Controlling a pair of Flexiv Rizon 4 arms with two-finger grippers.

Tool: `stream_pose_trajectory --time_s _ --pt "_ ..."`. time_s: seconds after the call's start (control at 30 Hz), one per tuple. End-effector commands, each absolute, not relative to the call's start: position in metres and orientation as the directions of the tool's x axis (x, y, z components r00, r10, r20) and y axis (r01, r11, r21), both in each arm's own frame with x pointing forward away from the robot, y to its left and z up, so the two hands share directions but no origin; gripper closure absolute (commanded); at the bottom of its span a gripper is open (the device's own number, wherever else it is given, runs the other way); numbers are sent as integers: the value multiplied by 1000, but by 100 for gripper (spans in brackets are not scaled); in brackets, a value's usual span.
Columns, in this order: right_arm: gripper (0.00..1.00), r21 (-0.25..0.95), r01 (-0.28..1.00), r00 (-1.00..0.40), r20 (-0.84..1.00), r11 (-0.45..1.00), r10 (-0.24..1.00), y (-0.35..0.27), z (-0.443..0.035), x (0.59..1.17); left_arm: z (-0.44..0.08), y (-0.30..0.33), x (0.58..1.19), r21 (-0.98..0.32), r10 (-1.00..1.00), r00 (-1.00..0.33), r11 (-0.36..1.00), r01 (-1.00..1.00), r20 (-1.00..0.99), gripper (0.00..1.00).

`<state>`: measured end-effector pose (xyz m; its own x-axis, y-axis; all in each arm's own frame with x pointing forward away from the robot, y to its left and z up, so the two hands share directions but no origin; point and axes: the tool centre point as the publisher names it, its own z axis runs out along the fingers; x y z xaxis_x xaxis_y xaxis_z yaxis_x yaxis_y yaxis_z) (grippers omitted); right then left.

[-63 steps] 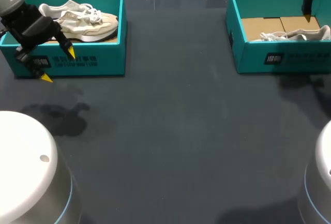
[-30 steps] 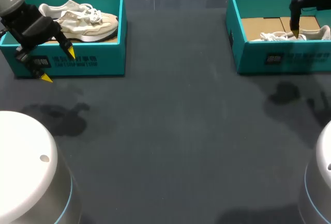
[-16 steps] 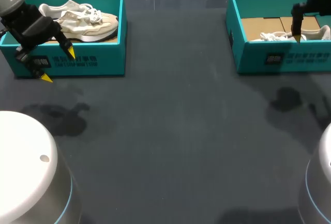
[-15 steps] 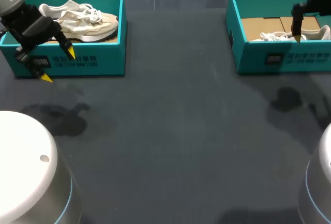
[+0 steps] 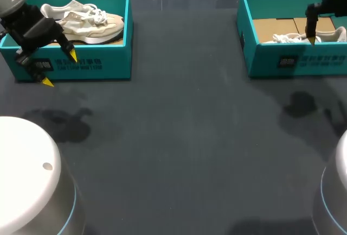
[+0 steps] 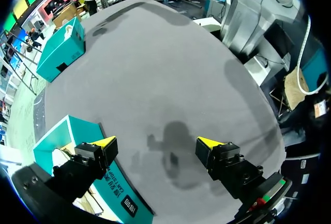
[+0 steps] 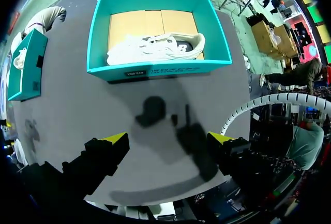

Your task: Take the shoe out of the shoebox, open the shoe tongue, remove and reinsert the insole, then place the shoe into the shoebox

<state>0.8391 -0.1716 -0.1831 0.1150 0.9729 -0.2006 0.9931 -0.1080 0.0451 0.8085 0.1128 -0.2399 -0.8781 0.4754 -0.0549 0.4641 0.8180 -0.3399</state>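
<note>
1. As I judge it, the step in hand is taking the shoe (image 7: 155, 48) out of the right shoebox (image 7: 196, 68); the pale shoe lies inside that shoebox, along its front wall, on the brown cardboard floor.
2. The right hand (image 7: 167, 137) has its fingers apart with nothing between them; to do this well it should come in over the shoebox's front wall and go down astride the shoe's middle, not the loose laces; it should then close firmly and lift straight up until the sole clears the rim, so the shoebox is not dragged.
3. The left hand (image 5: 59, 69) is well apart from the right shoebox, across the counter (image 5: 179, 137); its fingers are likewise apart and empty, in front of a second shoebox (image 5: 116, 50) holding another shoe (image 5: 87, 20).
4. The right wrist view shows the whole shoe and both spread fingers, with bare counter between them and the shoebox ahead; the head view shows only one yellow tip, seemingly over the shoe.
5. From that, the right hand probably hangs raised just short of the front wall; its height is hard to tell.
6. The left wrist view shows the right shoebox only far off across the counter, its shoe only partly showing.
</note>
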Motion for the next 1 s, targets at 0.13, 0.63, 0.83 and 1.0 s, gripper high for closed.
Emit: stream_pose_trajectory --time_s 0.13,0.63,0.83,1.0 --pt "0 45 993 116 -201 -109 973 -171 -183 839 -239 115 817 -313 452 -892 843 438 -31 0" --pt "0 45 993 116 -201 -109 973 -171 -183 839 -227 134 832 -292 456 -890 846 445 -35 0" --pt "0 45 993 116 -201 -109 973 -171 -183 839 -226 143 834 -284 428 -903 864 416 -19 0" --pt "0 45 993 116 -201 -109 973 -171 -183 839 -225 146 838 -267 413 -911 877 400 -10 0"
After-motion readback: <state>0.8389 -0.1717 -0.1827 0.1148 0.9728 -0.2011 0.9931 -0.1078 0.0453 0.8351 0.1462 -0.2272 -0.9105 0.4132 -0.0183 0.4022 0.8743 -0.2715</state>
